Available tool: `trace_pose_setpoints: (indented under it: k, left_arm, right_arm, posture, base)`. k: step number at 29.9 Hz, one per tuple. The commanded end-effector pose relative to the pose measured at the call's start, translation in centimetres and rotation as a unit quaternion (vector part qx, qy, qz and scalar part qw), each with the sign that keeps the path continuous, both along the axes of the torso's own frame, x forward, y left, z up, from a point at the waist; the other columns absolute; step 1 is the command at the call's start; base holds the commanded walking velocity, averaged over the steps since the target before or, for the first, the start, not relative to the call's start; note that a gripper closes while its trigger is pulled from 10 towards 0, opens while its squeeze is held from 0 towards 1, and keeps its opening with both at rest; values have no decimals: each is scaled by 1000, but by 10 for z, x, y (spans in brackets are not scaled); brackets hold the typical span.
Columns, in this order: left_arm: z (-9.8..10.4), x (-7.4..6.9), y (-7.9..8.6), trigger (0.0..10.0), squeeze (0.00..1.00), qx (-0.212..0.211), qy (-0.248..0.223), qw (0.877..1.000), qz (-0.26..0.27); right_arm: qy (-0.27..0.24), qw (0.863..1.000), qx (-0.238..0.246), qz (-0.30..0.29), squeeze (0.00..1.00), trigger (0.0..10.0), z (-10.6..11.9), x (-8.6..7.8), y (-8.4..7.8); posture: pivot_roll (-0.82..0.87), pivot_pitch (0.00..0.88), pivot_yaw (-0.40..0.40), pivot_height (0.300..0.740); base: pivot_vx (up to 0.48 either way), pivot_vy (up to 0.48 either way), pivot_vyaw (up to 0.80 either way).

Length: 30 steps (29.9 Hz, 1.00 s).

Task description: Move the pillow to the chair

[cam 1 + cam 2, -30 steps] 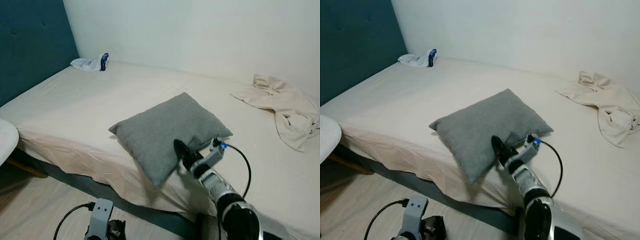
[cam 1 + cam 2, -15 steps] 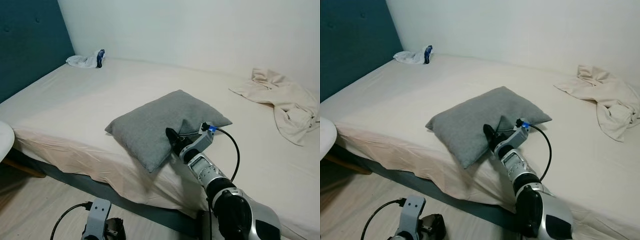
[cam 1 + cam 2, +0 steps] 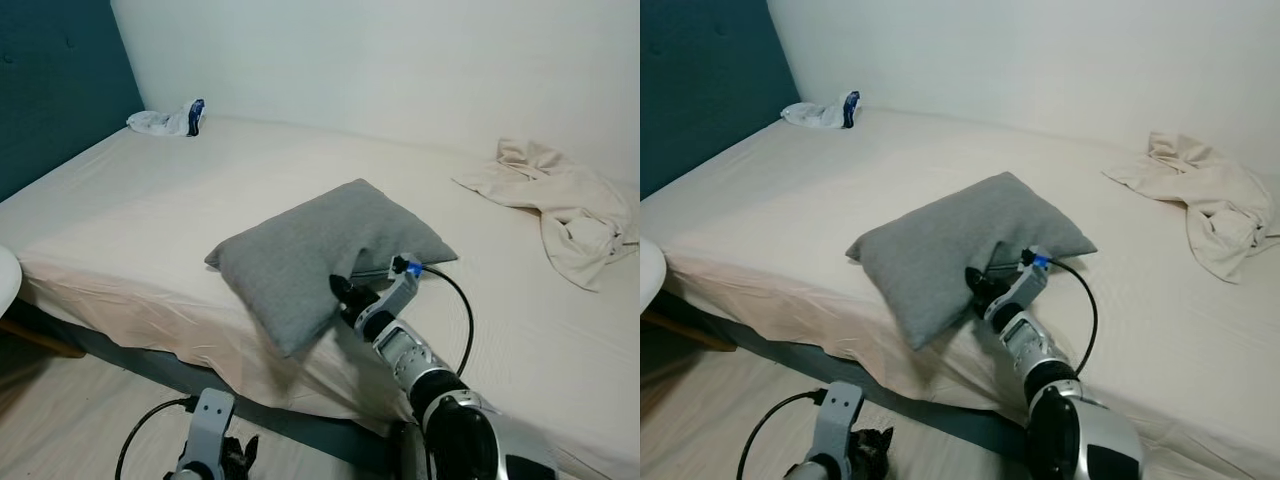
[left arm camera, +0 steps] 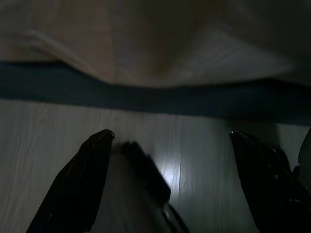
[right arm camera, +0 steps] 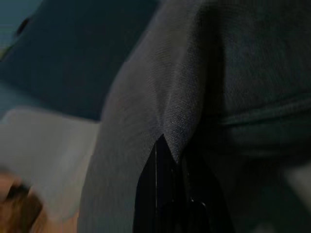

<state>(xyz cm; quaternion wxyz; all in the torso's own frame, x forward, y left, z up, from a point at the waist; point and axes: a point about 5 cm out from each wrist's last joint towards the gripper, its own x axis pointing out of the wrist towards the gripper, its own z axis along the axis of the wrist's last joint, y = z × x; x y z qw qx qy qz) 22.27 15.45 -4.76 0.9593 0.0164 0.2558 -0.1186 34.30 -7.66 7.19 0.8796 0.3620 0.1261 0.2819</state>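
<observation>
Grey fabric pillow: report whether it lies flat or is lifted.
Lifted at one side: the grey fabric pillow tilts off the beige bed, pinched by the right gripper.

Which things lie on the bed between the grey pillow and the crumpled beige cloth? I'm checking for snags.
Nothing: in the left eye view, bare sheet of the bed separates the pillow, pinched by the right gripper, from the cloth.

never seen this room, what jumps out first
A grey pillow lies on the near edge of the bed, its edge pinched in the right tool. A crumpled cloth lies at the bed's far right. The left tool hangs open over the floor.
</observation>
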Motion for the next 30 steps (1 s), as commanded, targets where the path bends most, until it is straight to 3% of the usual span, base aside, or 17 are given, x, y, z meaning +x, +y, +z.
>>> trace_pose_setpoints:
  k: [1,4,7,8,13,19,21,30]
  left_arm:
    - [0,2,0,10000,0,-10,7,1000,16]
    - [4,9,0,10000,0,-15,1,1000,26]
    - [6,14,0,10000,0,-18,-3,999,35]
    - [8,17,0,10000,0,-22,-6,999,42]
    - [12,23,0,10000,0,-30,-11,998,57]
    - [16,30,4,10000,0,-33,-13,997,74]
    - [21,38,8,10000,0,-34,-15,995,88]
    - [15,33,11,10000,0,-30,8,994,103]
  right_arm:
    - [-33,996,4,82,0,0,2,-10,26]
    - [-45,990,-7,130,0,0,-8,-24,39]
    - [-29,991,-20,130,0,0,-19,-31,39]
    - [-11,993,-24,116,0,10000,-26,-34,34]
    - [7,995,-36,92,0,10000,-37,-39,20]
    - [1,996,-54,70,0,10000,-35,-33,2]
    - [19,996,-76,41,0,10000,-38,-29,-10]
    - [69,991,-115,18,0,10000,-60,-44,-22]
  posture:
    - [161,0,-27,450]
    - [155,0,-36,450]
    - [150,0,-40,450]
    - [148,0,-42,454]
    - [131,0,-41,468]
    - [109,0,-42,486]
    - [110,0,-46,505]
    - [95,0,-46,542]
  base:
    - [0,0,0]
    - [0,0,0]
    - [0,0,0]
    - [0,0,0]
    - [0,0,0]
    - [0,0,0]
    - [0,0,0]
    - [0,0,0]
